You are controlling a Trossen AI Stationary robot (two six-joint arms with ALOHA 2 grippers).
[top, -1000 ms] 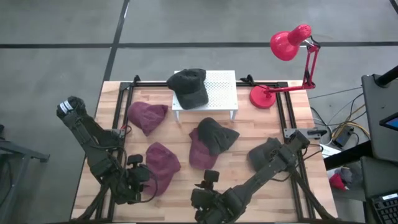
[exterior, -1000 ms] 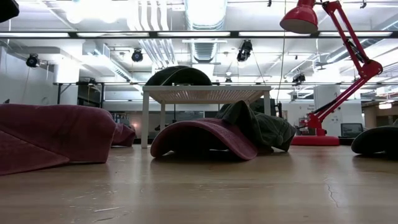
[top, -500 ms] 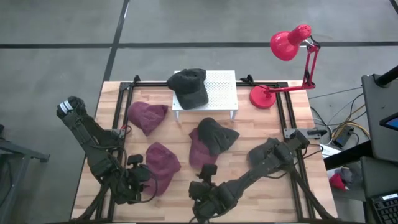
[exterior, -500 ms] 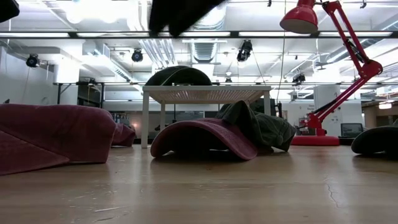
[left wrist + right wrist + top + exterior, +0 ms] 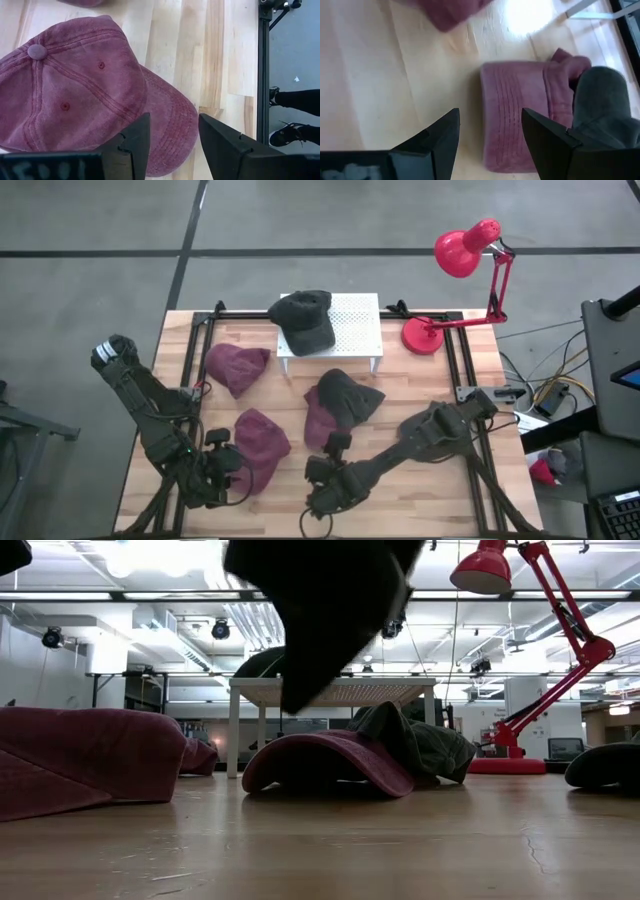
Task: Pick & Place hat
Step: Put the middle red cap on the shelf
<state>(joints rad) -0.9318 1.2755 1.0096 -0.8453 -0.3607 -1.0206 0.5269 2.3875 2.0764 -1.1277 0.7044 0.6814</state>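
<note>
The right gripper (image 5: 322, 480), fingers spread and empty, hangs low over the near edge of the wooden table (image 5: 420, 380), its wrist camera aimed at the faded maroon cotton cap (image 5: 517, 117) lying mid-table. The step in hand appears to be the approach for a pick. The next move likely calls for lowering the spread fingers over the cap's brim, which points toward the near edge, and closing on the fabric.

That cap is soft and washed-out, its brim stitched in rows, with a dark grey cap (image 5: 350, 395) lying over its far side. The left gripper (image 5: 222, 465) waits near the table's near left corner, fingers apart, just above another maroon cap (image 5: 75, 95).
</note>
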